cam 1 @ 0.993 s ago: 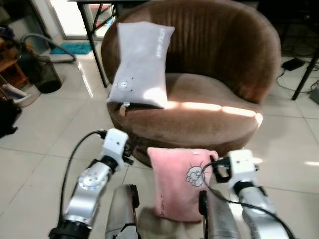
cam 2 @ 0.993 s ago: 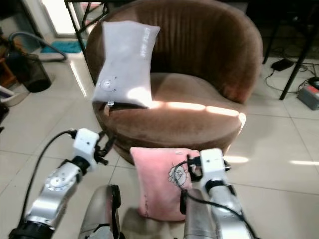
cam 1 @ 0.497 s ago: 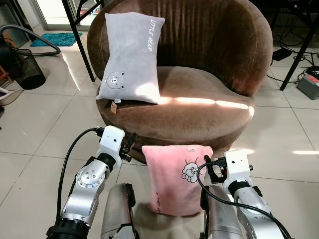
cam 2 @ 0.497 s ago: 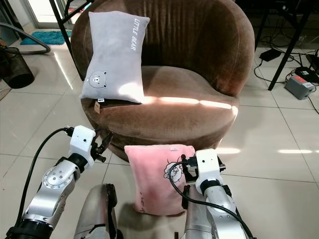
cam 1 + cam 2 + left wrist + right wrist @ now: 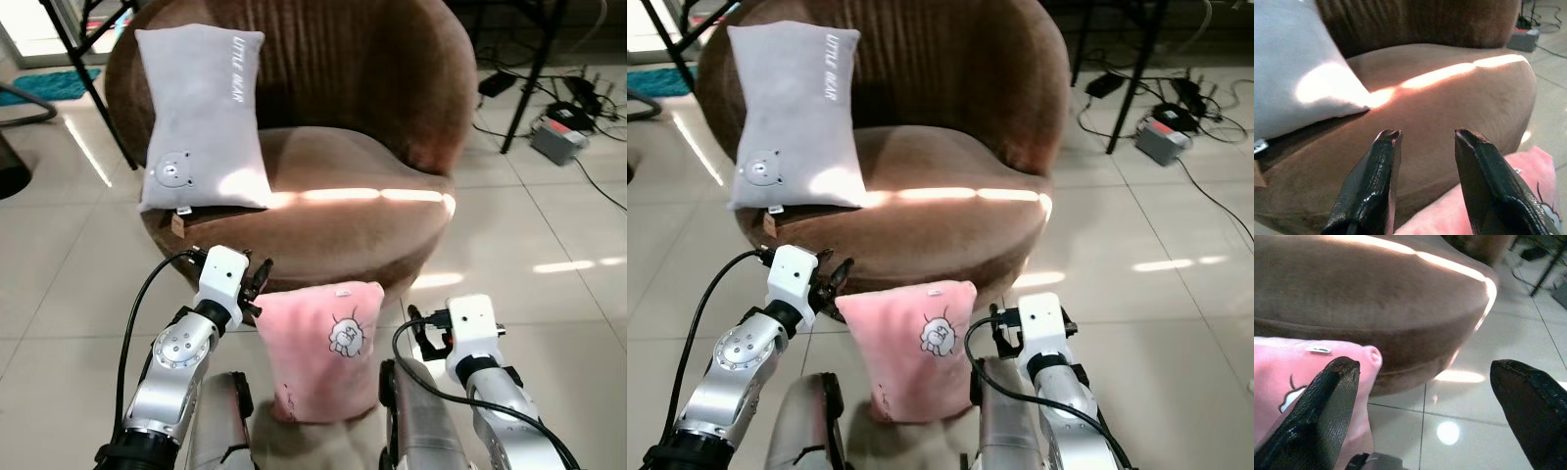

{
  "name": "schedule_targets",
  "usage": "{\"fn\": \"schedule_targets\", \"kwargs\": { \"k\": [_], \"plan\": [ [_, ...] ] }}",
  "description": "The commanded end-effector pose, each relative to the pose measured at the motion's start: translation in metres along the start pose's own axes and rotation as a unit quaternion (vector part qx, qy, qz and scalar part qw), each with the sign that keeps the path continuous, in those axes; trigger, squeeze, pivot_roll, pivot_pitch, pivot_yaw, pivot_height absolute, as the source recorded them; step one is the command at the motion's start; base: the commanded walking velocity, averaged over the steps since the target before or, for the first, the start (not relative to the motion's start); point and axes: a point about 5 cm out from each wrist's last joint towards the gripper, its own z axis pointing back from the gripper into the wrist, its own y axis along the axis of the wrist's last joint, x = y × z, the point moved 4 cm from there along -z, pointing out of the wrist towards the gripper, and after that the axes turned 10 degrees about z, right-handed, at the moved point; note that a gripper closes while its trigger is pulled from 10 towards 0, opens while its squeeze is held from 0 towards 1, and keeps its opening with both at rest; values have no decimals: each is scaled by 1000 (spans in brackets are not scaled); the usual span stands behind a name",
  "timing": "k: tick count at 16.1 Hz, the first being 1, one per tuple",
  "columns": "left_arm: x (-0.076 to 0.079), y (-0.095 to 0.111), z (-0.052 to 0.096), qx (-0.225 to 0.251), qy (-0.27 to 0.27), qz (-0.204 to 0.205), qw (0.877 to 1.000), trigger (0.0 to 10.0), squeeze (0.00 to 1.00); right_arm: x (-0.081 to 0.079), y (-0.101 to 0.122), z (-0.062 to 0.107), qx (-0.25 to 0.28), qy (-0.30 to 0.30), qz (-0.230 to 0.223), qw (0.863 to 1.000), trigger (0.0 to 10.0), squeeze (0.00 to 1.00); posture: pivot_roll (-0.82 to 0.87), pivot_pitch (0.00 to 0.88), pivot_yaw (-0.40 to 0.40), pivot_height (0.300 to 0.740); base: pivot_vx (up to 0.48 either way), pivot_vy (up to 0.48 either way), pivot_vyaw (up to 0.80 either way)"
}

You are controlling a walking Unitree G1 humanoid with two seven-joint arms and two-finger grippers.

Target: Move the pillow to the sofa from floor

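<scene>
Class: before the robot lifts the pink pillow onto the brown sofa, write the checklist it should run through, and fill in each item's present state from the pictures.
1. Pink pillow between the arms, upright before the sofa: ok.
2. Left hand open: ok.
3. Right hand open: ok.
4. Either hand gripping the pillow: not ok; both sets of fingers hold nothing.
5. Free seat area beside the grey pillow: ok.
6. Pillow's lower edge free of the robot's legs: cannot tell.

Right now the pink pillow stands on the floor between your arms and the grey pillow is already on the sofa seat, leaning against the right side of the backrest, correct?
Not quite. The grey pillow leans against the left side of the backrest, as the left eye view shows. The pink pillow does stand between the arms, in front of the sofa.
</scene>
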Motion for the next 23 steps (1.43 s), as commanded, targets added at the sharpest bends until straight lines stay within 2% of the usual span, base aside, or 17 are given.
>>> {"fn": "schedule_targets", "kwargs": {
  "k": [1,3,9,12,16,17,18,20,21,23],
  "plan": [
    [-7,1,4,0,6,-5,1000,10000,0,-4,5,-2,7,8,13,1000,10000,0,-62,38,64,534,296,0,800],
    [-6,1,5,-1,6,-5,1000,10000,0,-4,1,-1,0,-2,-19,1000,10000,0,-62,36,64,534,300,0,400],
    [-6,-1,5,-4,2,-6,1000,10000,0,-9,2,-5,0,-2,-15,1000,10000,0,-63,27,66,534,291,0,0],
    [-6,-4,6,-11,0,-9,1000,10000,0,-11,-2,-3,-5,0,-16,1000,10000,0,-63,22,69,534,0,0,0],
    [1,2,5,2,-45,-30,999,10000,0,-9,-18,-4,-37,7,-17,999,10000,0,-50,36,67,534,0,0,0],
    [3,3,4,0,-62,-34,997,10000,0,-8,-17,-12,-31,19,-37,999,10000,1000,-46,49,75,534,0,0,0],
    [4,2,4,-2,-68,-34,997,10000,0,-8,-17,-17,-31,20,-49,998,10000,1000,-41,57,78,534,0,0,0],
    [16,-2,9,-19,-112,-38,993,10000,0,-5,-20,-43,-56,6,-122,991,10000,1000,-3,101,80,534,0,0,0],
    [17,-2,10,-21,-117,-37,992,10000,0,-4,-20,-45,-59,2,-128,990,10000,1000,-3,101,80,534,0,0,0],
    [28,-8,25,-45,-162,-38,985,10000,0,2,-17,-64,-71,-12,-189,979,10000,1000,51,183,81,534,0,0,0]
  ]
}}
